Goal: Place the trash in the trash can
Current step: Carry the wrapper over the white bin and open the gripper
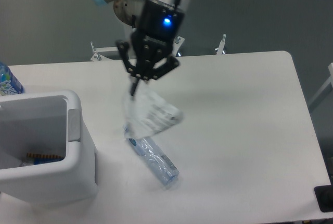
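Standing at the counter's (250,130) near left corner, the trash can (44,146) is open-topped. A labelled bottle (8,81) peeks behind it. Right of it the clear bottle (153,159) lies flat. Above, the gripper (134,89) seemingly pinches the blurred wrapper (151,115), which hangs clear of the surface.

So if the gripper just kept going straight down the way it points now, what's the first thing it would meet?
Likely the clear bottle on the table, though depth is uncertain. The gripper holds the wrapper hanging over the bottle's capped end.
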Robot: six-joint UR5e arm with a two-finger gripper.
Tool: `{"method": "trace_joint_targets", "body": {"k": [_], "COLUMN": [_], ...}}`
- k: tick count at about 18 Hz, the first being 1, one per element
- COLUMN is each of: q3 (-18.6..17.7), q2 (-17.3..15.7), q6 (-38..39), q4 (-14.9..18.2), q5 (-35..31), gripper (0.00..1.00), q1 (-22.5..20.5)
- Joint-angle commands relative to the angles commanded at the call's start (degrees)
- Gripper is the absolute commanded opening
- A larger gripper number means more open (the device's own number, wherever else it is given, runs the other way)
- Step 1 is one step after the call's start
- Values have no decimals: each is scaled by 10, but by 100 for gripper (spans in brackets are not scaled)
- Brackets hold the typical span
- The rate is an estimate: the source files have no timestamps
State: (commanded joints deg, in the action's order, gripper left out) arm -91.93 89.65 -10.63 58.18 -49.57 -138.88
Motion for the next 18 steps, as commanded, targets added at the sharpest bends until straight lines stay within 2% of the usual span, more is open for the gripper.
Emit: {"method": "trace_joint_targets", "body": {"k": [7,12,13,15,16,18], "q3": [0,0,-1,8,14,22], "q2": [5,34,41,66,74,84], "q6": [27,27,23,11,4,10], "q4": [-5,-42,-43,-51,-52,-52], "q5": [6,51,52,53,53,50], "gripper": [0,2,17,80,100,100], "q1": [60,77,84,103,106,106]}}
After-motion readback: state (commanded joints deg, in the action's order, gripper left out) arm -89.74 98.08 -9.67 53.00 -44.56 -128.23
